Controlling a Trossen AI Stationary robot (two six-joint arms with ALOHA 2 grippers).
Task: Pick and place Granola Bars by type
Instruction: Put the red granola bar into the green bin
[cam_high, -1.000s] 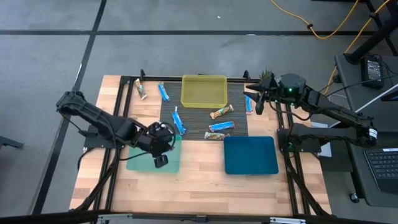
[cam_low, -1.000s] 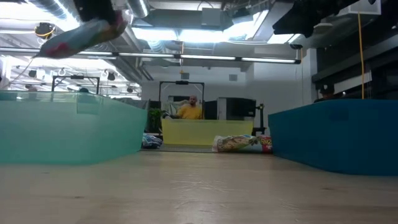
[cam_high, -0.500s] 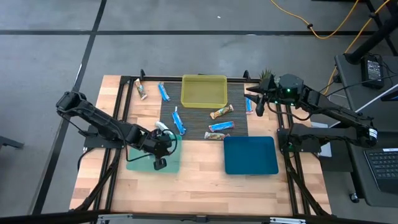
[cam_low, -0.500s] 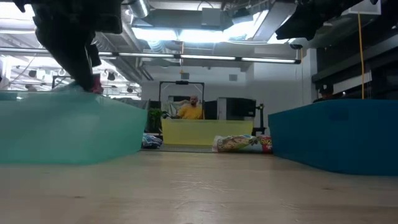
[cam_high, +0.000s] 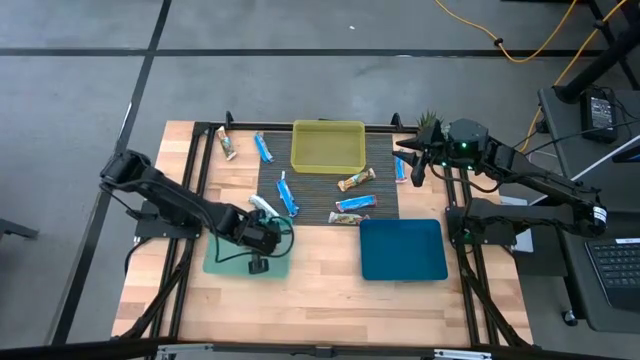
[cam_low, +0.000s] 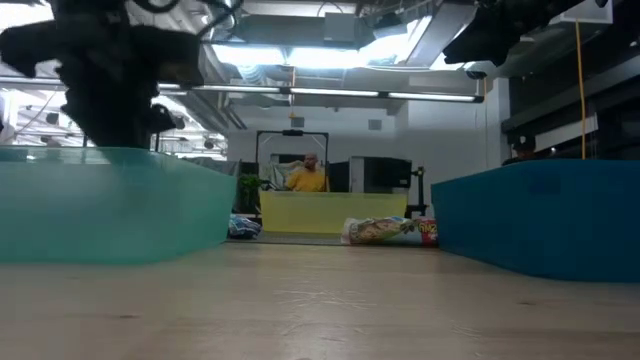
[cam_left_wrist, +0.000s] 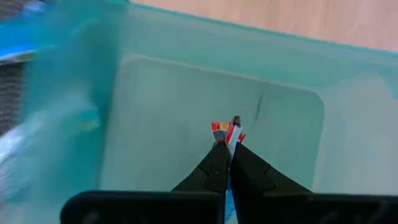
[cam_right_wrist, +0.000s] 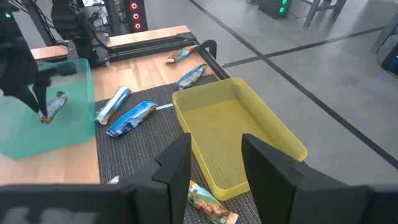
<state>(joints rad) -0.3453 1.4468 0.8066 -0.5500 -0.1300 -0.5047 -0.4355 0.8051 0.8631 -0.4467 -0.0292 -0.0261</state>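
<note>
Inside the teal bin's walls (cam_left_wrist: 68, 106), the left tool (cam_left_wrist: 227, 144) pinches a bar (cam_left_wrist: 226, 132).

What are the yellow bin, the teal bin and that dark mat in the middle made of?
The yellow bin looks like smooth translucent plastic with a soft sheen. The teal bin seems the same, frosted: light glows through its walls. The dark mat looks like ribbed rubber or woven mesh, matt; which one is unclear.

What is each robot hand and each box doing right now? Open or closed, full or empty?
left gripper: jaws shut on a granola bar, down inside the teal bin.
right gripper: jaws open, holding nothing, to the right of the yellow bin.
teal bin: holds no loose bars.
yellow bin: empty.
blue bin: empty.
</note>
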